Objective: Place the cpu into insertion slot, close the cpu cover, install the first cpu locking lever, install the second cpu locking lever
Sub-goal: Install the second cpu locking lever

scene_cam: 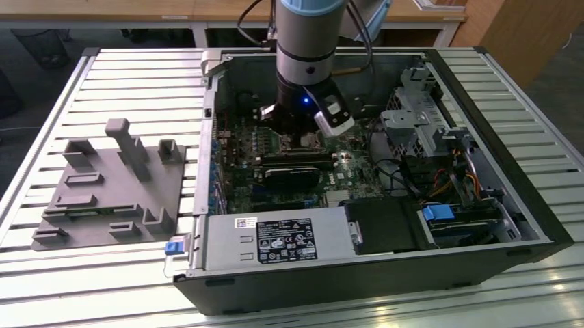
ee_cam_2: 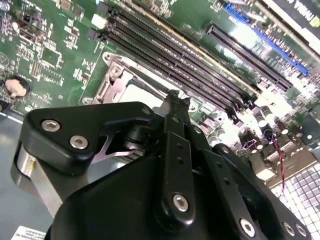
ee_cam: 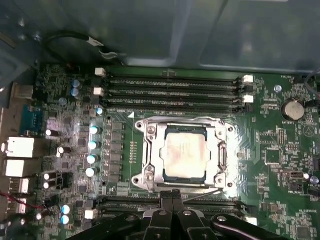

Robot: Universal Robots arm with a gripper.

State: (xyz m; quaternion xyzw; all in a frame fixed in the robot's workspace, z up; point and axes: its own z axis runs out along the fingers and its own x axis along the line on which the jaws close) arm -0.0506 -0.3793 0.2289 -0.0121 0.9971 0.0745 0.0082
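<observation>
First wrist view: cpu (ee_cam: 185,151) in insertion slot (ee_cam: 150,150) (cover (ee_cam: 218,150) down), gripper (ee_cam: 171,196) pinched empty.

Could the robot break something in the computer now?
Maybe. The black gripper hangs right at the edge of the silvery metal cpu cover, which lies closed over the silvery-grey square cpu; a crooked push might scrape the frame or slip off. The long black memory slots and small silver-topped capacitors crowd the socket, so a sideways slip could bump them.
</observation>
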